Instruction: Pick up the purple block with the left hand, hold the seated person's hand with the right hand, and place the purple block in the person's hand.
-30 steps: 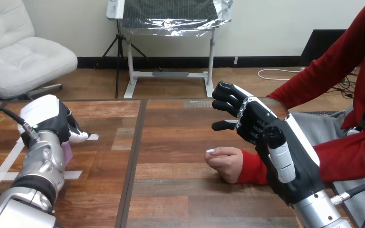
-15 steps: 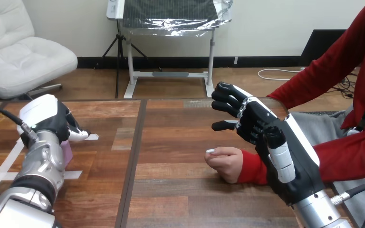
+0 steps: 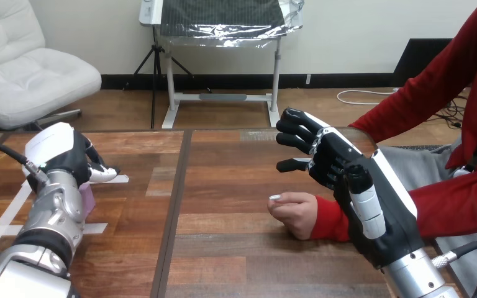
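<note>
The purple block (image 3: 87,197) shows as a small strip at the table's left, mostly hidden under my left hand (image 3: 62,152) and its silver forearm. My left hand sits right over the block, its white back turned up. The person's hand (image 3: 293,213), in a red sleeve, rests loosely closed on the table right of the middle. My right hand (image 3: 341,167) hovers open just above and behind it, palm turned left, not touching it.
White tape strips (image 3: 121,179) lie on the wooden table (image 3: 223,248) near my left hand. The person's red-sleeved arm and torso fill the right side. A dark seam (image 3: 172,211) runs down the table between the two hands.
My left hand has edged slightly up and to the left over the block. My right hand and the person's hand have stayed where they were.
</note>
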You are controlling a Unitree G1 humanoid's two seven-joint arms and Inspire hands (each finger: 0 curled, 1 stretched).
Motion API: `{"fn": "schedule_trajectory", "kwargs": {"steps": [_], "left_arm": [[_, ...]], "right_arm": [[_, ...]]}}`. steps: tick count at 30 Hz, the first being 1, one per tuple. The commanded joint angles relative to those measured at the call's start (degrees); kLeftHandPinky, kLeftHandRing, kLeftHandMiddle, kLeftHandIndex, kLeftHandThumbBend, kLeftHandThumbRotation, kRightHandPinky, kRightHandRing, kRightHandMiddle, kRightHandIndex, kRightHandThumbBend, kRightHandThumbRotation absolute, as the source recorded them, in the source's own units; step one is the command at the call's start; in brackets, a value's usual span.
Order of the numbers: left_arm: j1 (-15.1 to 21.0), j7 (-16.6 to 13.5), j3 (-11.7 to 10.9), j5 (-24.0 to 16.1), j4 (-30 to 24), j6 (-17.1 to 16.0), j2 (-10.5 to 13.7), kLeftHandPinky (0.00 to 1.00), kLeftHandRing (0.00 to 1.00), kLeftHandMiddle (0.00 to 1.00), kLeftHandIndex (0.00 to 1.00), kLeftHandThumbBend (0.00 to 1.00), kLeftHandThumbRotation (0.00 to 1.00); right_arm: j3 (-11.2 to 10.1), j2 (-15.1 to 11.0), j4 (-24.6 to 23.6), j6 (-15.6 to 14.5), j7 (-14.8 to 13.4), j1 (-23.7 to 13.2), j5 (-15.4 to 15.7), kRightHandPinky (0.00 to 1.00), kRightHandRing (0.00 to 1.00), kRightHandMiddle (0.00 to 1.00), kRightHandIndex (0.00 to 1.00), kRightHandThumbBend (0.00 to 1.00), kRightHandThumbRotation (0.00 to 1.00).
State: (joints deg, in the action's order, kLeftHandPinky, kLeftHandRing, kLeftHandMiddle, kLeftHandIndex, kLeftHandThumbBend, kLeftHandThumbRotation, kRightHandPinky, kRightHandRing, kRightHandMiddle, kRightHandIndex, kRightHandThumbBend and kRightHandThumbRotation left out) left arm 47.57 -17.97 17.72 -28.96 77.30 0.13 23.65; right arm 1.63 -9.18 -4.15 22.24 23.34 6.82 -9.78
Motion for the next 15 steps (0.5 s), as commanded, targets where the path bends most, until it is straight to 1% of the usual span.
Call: {"fn": "schedule_trajectory", "kwargs": {"steps": [1,2,4,9,11,12,15], "left_arm": [[2.3,-2.3,0.5,-1.1,-1.1,-1.7,0.4,0.23,0.29,0.36,0.38,0.64,0.22],[2.4,-2.5,0.9,-1.5,-1.1,-1.7,0.5,0.27,0.33,0.39,0.4,0.65,0.24],[2.4,-2.5,1.3,-2.0,-1.1,-1.9,0.6,0.3,0.35,0.41,0.41,0.65,0.25],[2.6,-2.4,1.4,-2.4,-1.1,-2.4,0.7,0.41,0.46,0.5,0.48,0.66,0.29],[2.7,-2.0,1.8,-2.8,-1.0,-2.4,0.8,0.45,0.5,0.53,0.51,0.67,0.3],[2.7,-1.9,1.9,-2.9,-1.0,-2.4,0.8,0.49,0.54,0.56,0.55,0.67,0.32],[2.9,-1.0,2.1,-3.0,-1.1,-2.6,0.9,0.53,0.58,0.6,0.59,0.67,0.34]], "right_arm": [[-0.3,-0.1,-1.0,0.0,-0.2,-2.3,-0.7,0.71,0.87,0.88,0.87,0.93,1.0],[-0.3,-0.1,-1.1,0.0,-0.2,-2.3,-0.6,0.71,0.87,0.88,0.87,0.93,1.0],[-0.3,-0.1,-1.1,-0.2,-0.2,-2.3,-0.6,0.71,0.87,0.88,0.87,0.93,1.0],[-0.3,-0.1,-1.0,-0.1,-0.2,-2.3,-0.6,0.71,0.87,0.88,0.87,0.93,1.0],[-0.3,-0.1,-0.9,0.0,-0.2,-2.3,-0.6,0.71,0.87,0.87,0.87,0.93,1.0],[-0.3,-0.1,-0.9,0.0,-0.2,-2.3,-0.7,0.71,0.87,0.87,0.87,0.93,1.0],[-0.3,-0.1,-1.1,-0.1,-0.3,-2.2,-0.6,0.71,0.86,0.87,0.87,0.93,1.0]]}}
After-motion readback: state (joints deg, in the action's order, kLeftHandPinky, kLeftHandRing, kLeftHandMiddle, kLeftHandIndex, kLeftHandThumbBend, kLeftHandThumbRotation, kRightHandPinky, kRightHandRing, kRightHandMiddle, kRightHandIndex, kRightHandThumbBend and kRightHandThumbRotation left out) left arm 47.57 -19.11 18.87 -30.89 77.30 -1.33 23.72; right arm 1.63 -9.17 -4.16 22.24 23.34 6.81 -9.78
